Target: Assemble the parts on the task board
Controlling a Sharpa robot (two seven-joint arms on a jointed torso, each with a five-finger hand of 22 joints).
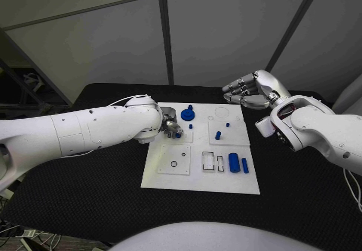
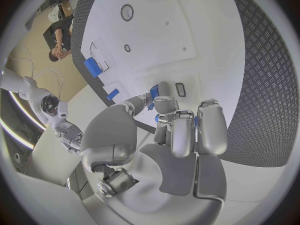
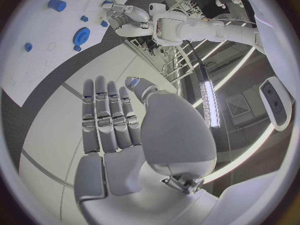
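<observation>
The white task board (image 1: 198,172) lies mid-table. My left hand (image 1: 171,126) hovers low over its back left part. Between thumb and a finger it pinches a small blue part (image 2: 153,92), close above a small rectangular slot (image 2: 180,89). A blue gear-like part (image 1: 188,112) stands just behind that hand. Small blue pegs (image 1: 218,135) stand further right, and two blue cylinders (image 1: 235,162) lie at the board's right side. My right hand (image 1: 252,89) hangs above the board's back right corner, fingers stretched side by side (image 3: 109,120), holding nothing.
The board (image 2: 187,30) has a round ring recess (image 1: 174,163) and rectangular slots (image 1: 208,160) near its front. Black table (image 1: 302,188) surrounds the board on all sides. The gear (image 3: 81,35) and a blue cylinder (image 3: 57,4) lie far from my right hand.
</observation>
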